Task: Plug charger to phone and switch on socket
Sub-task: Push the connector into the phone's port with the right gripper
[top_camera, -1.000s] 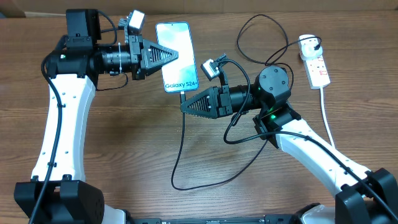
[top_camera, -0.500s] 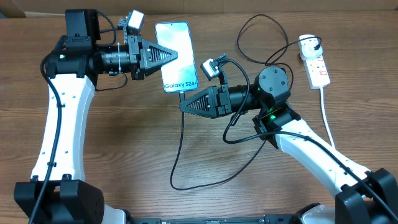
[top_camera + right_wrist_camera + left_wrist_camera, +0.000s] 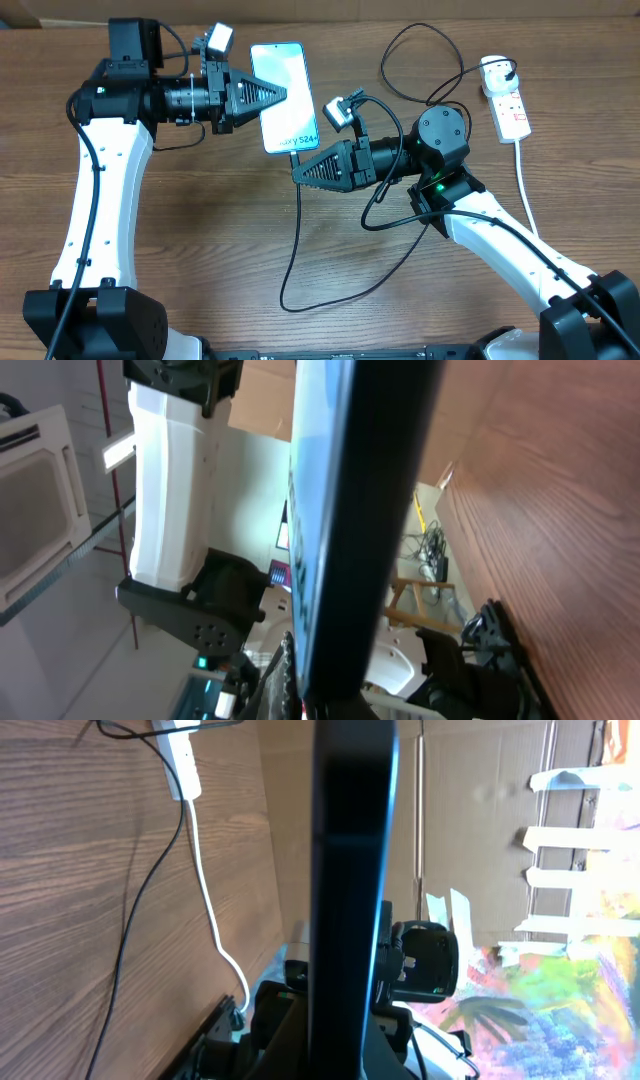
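Phone point(image 3: 280, 65) tilts slightly, lower end now just beyond tip of right gripper point(image 3: 296, 170) | left gripper point(image 3: 286, 93) clamped on phone | right gripper pinching charger point(image 3: 295, 225) at phone's bottom edge

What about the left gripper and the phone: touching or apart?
Touching. Left wrist view: the phone stands edge-on, off the table, clamped in the left gripper.

Phone point(image 3: 285, 75) left; socket point(image 3: 510, 108) far right
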Controlling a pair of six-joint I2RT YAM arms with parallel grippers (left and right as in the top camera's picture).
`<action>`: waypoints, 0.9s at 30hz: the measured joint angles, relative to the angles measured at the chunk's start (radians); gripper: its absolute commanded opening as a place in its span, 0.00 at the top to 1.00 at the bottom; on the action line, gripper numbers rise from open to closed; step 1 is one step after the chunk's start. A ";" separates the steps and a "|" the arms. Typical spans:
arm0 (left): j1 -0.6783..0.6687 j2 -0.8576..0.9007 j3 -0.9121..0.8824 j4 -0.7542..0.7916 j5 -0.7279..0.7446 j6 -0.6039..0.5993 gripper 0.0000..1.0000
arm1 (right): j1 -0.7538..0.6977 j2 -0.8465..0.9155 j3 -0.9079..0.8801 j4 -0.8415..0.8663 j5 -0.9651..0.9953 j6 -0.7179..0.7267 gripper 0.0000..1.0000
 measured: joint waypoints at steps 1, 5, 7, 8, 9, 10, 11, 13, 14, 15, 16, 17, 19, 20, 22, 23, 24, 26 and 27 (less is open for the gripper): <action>0.000 0.000 0.000 -0.003 0.000 0.006 0.96 | -0.001 0.000 0.000 0.000 -0.003 0.006 0.96; 0.000 0.000 0.000 -0.007 0.001 0.019 0.96 | -0.003 0.000 0.000 -0.001 -0.007 0.019 0.96; 0.000 0.001 0.000 -0.009 0.000 0.020 0.96 | -0.004 0.000 0.000 -0.001 -0.007 0.024 0.96; 0.000 0.001 0.000 -0.011 0.000 0.022 0.96 | -0.004 0.000 0.000 0.000 -0.008 0.027 0.96; 0.000 0.001 0.000 -0.011 0.001 0.023 0.96 | -0.003 0.000 0.000 0.000 -0.008 0.030 0.96; 0.000 0.001 0.000 -0.011 0.001 0.023 0.96 | -0.004 0.000 0.000 -0.001 -0.007 0.036 0.96; 0.000 0.001 0.000 -0.011 0.001 0.023 0.96 | -0.004 0.000 0.000 -0.001 -0.006 0.039 0.96; 0.000 0.001 0.000 -0.011 0.001 0.023 0.96 | -0.004 0.000 0.000 0.000 -0.006 0.044 0.96; 0.000 0.001 0.000 -0.011 0.001 0.023 0.96 | -0.004 0.000 0.000 -0.001 -0.005 0.046 0.96; 0.000 0.001 0.000 -0.011 0.001 0.023 0.96 | -0.004 0.000 0.000 -0.001 -0.004 0.046 0.96; 0.000 0.001 0.000 -0.010 0.002 0.023 0.96 | -0.004 0.000 0.000 -0.001 -0.003 0.048 0.96; 0.000 0.001 0.000 -0.010 0.004 0.026 0.96 | -0.004 0.000 0.000 0.000 -0.003 0.049 0.96; 0.000 0.001 0.000 -0.010 0.009 0.037 0.96 | -0.004 0.000 0.000 -0.001 -0.003 0.050 0.96; 0.000 0.001 0.000 -0.011 0.011 0.042 0.96 | -0.004 0.000 0.000 0.000 -0.003 0.050 0.96; 0.001 0.001 0.000 -0.022 0.012 0.052 0.96 | -0.004 0.000 0.000 0.000 -0.004 0.052 0.96; 0.001 0.001 0.000 -0.026 0.012 0.053 0.96 | -0.004 0.000 0.000 -0.001 -0.004 0.053 0.96; 0.001 0.001 0.000 -0.030 0.012 0.057 0.96 | -0.004 0.000 0.000 0.000 -0.005 0.053 0.96; 0.001 0.001 0.000 -0.038 0.012 0.064 0.96 | -0.004 0.000 0.000 0.000 -0.008 0.054 0.96; 0.001 0.001 0.000 -0.044 0.012 0.068 0.96 | -0.004 0.000 0.000 -0.001 -0.010 0.054 0.96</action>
